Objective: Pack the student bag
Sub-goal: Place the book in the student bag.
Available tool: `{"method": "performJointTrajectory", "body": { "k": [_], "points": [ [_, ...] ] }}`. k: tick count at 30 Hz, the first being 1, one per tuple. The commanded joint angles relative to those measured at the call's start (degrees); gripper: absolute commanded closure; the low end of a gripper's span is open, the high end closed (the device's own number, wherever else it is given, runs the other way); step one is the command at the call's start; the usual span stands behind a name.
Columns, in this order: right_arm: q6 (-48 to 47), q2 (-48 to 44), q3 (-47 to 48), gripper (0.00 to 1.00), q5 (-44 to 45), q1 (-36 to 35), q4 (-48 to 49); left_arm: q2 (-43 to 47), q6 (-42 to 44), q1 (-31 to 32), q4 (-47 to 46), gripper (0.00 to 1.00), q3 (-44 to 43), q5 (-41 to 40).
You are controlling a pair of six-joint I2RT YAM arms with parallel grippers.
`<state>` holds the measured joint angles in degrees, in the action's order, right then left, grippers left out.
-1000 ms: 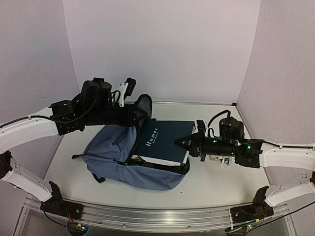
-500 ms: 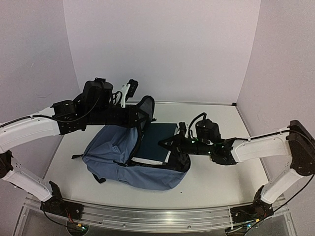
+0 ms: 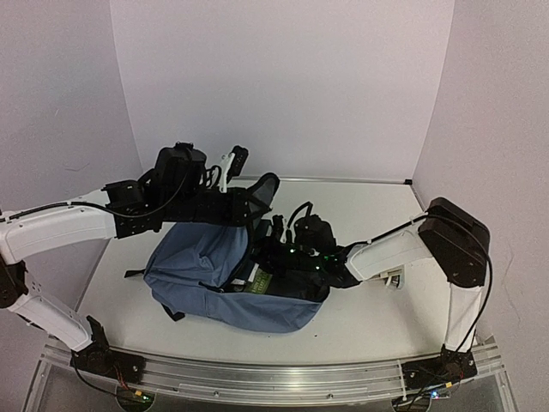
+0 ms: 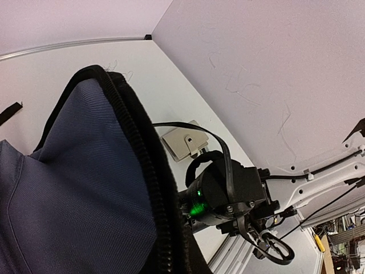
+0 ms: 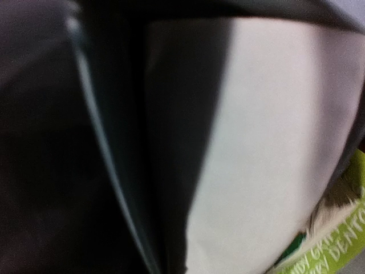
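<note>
**Item 1. Backpack** [image 3: 202, 257]. Slate-blue fabric with black zipper edging and black straps. It lies on its side on the table [image 3: 377, 330], directly under the left gripper. Its open mouth is turned toward the right gripper and closes around that gripper's front end. The upper flap [image 3: 262, 190] stands lifted clear of the lower body.

**Item 2. Left gripper** [image 3: 243, 206]. The fingers are pressed together, pinching the raised flap at its black zipper edge. The flap hangs from the grip, and the blue body of the bag sags below it and on its near side. In the left wrist view, blue cloth and the ribbed black edging fill the left half.

**Item 3. Right gripper** [image 3: 279, 257]. It is pushed level into the mouth of the bag, lower than the left gripper and beneath the lifted flap. The bag hides the fingertips from above. The right wrist view is dark and blurred, so it cannot be told whether the fingers are spread or closed, or whether they hold anything. A green light glows on the wrist housing behind it.

**Item 4. Book** [image 3: 260, 281]. The cover carries green print. It sits inside the bag's mouth, just under the right gripper on its near side. In the right wrist view it shows at lower right, beside a blank pale surface.

**Item 5. Pale square piece** [image 4: 183, 142]. It lies flat on the table behind the right gripper's wrist, apart from the bag.
</note>
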<state>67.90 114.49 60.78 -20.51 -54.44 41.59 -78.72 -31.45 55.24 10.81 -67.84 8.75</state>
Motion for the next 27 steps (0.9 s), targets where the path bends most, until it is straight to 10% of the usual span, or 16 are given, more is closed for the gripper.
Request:
{"method": "performJointTrajectory", "body": {
  "k": [1,8,14,20,27],
  "points": [
    [-4.2,-0.56,0.93,0.68,2.77,-0.49,3.54,2.14,-2.74,-0.55,-6.88,1.0,1.42,-0.95],
    [-13.87,-13.31,-5.3,0.3,7.56,-0.26,-8.2,3.99,-5.21,-2.06,-6.46,1.0,5.75,-3.2],
    [-21.06,-27.79,-11.45,0.16,17.84,0.76,-30.22,1.32,-4.18,-2.13,-4.9,0.89,5.08,-0.69],
    [-25.64,-46.82,-13.53,0.05,30.95,1.85,-47.71,-4.82,-1.09,-2.05,-4.77,0.36,1.23,13.83],
    [-35.95,-52.13,-7.11,0.16,24.98,0.19,-52.11,5.45,-9.01,-7.43,4.3,0.04,7.13,1.32]
  ]
}}
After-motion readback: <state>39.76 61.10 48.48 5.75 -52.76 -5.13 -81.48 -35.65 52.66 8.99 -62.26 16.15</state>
